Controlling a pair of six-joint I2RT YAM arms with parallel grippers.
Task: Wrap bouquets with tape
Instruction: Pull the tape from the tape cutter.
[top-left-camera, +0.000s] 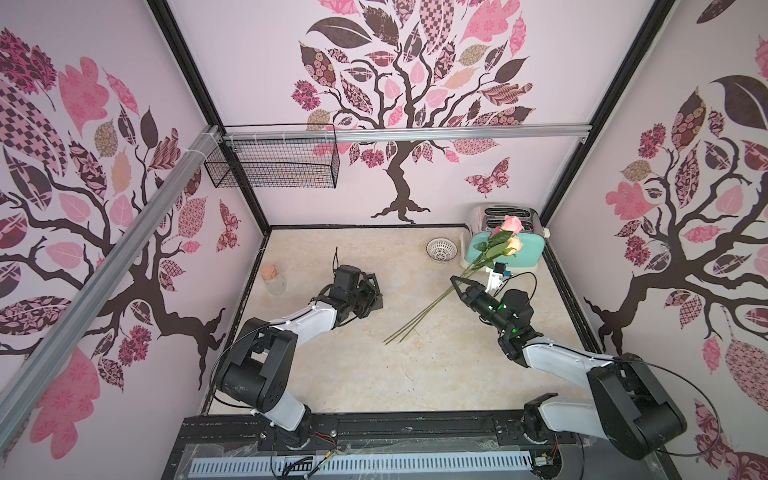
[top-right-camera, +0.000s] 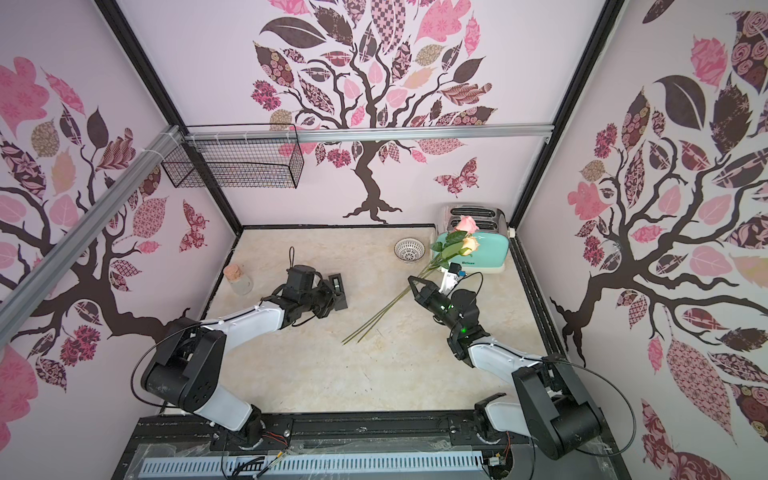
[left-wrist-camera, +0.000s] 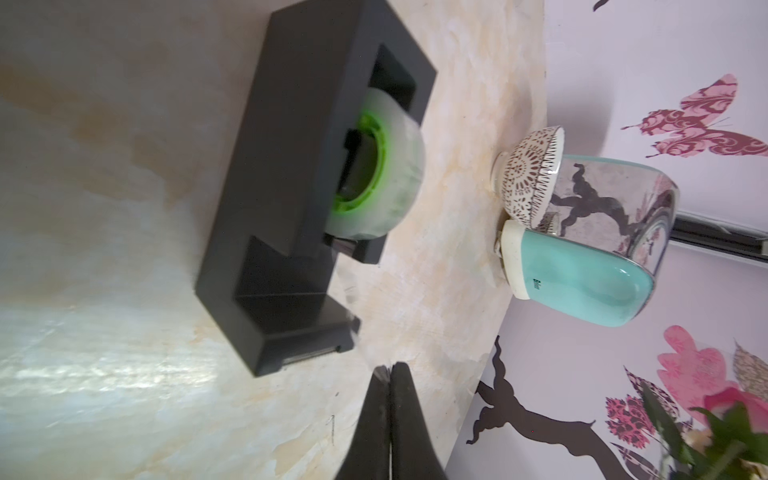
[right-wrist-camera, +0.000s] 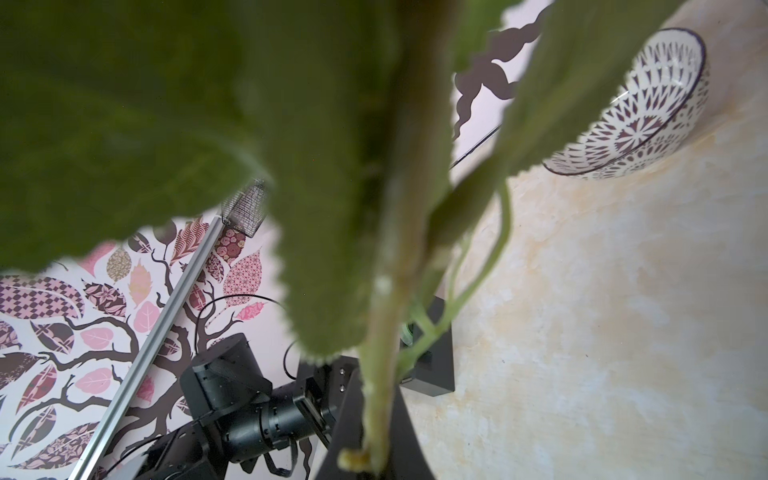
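Bouquets (top-left-camera: 494, 248): stems clamped in the right jaws (top-left-camera: 456, 284), which are closed tight on them. In the right wrist view a pale green stem (right-wrist-camera: 386, 291) runs straight down between the jaws. Pink and peach blooms stand beyond the jaw tips, raised in front of the teal toaster (top-left-camera: 524, 253). The cut ends trail back from the jaws, low over the counter (top-left-camera: 374, 374); whether they touch it I cannot tell.

Hard to make out:
- Two blooms are clear in both top views; a third cannot be picked out, and two stem ends fan apart.
- Blurred leaves fill most of the right wrist view, and no bloom shows there.
- The left jaws (top-right-camera: 329, 297) are hard to tell from the black dispenser in both top views.

Tape (left-wrist-camera: 382, 166): pale roll on a green core, seated in the black dispenser (left-wrist-camera: 291, 174), which sits just ahead of the left jaws (left-wrist-camera: 390, 368), cutter end nearest them, a small gap between. These jaws are pressed together. I cannot tell whether any strip is pinched in the seam.

Arm pose: the left arm reaches low and forward, wrist rolled sideways. The right arm is folded at the elbow, with its jaws raised and pointing toward the left jaws. The patterned bowl (top-left-camera: 441, 250) lies beyond the right jaws, beside the toaster.
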